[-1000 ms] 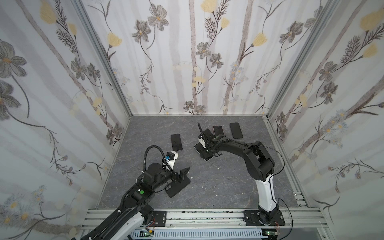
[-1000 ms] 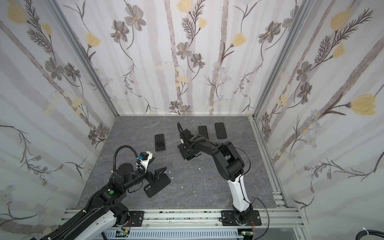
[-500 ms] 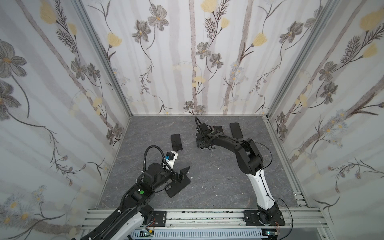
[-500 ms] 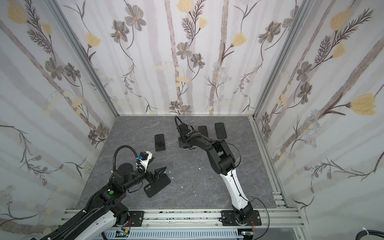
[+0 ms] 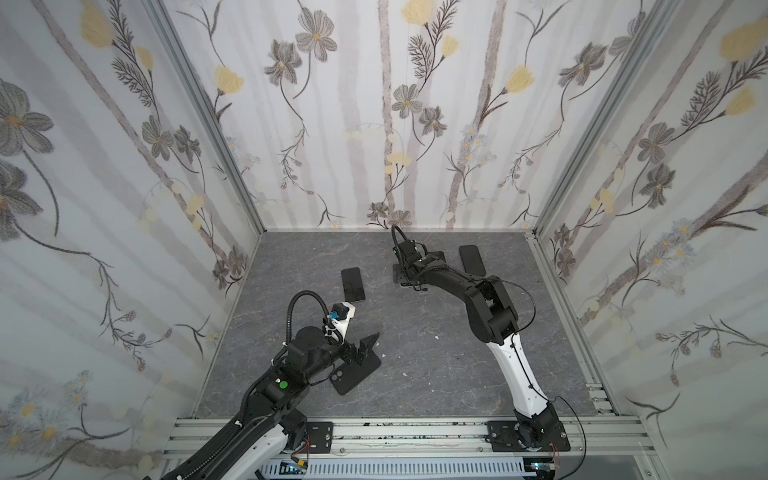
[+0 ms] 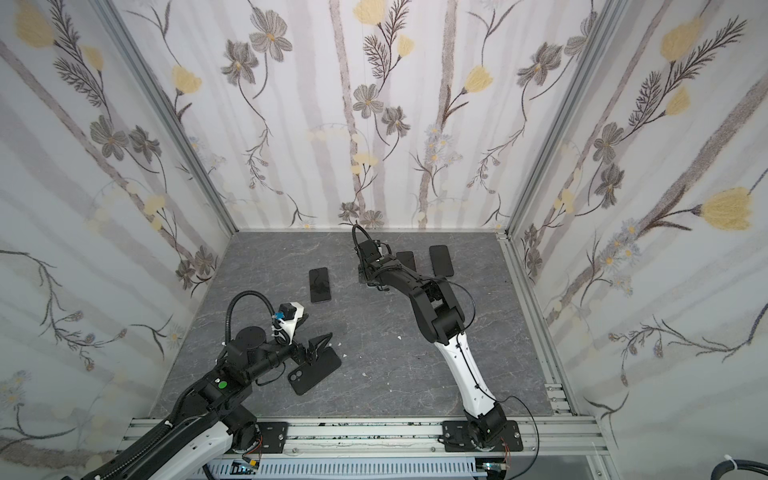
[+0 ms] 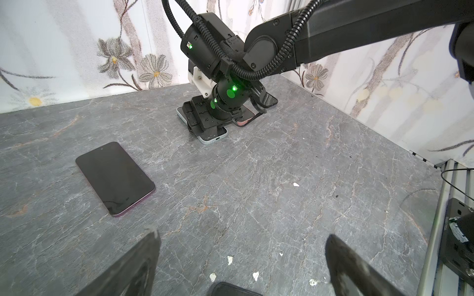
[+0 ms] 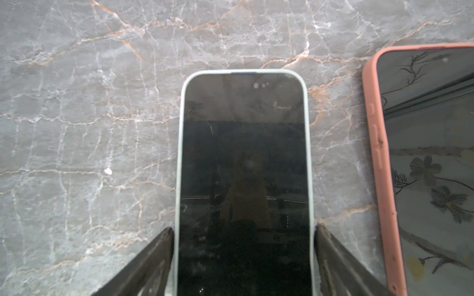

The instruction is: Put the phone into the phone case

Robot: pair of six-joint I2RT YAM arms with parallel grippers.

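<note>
Currently at the set-down stage; the phone has been moved toward the back wall and straightened. Notes run left to right across a top view.

Lower left of centre: left tool, jaws spread fully, nothing between them, poised over the upper-right end of the black phone case. The case lies flat on the grey surface. A camera cut-out shows at its lower end; which face is up, I cannot tell.

Above that: a purple-edged phone, alone, screen up, untouched.

Just right of centre, toward the back wall: right tool astride the pale-rimmed phone, jaws wide, one finger along each long edge. The phone lies flat, screen up, well apart from the case. Whether the pads press the rim or only flank it, I cannot tell.

Right again: a pink-cased phone just beside it, not touching. Farthest right is a dark slab.

Judgement, doing the next grasp well:
- Keep the fingers square to the long edges and centred, so the phone does not yaw on closing.
- Set the pads low on the thin rim. The glass looks slick, and a high pinch may squeeze it out.
- Lift straight up before travelling, because the pink-cased neighbour is close.
- The left tool looks well placed to pin the case during insertion.
</note>
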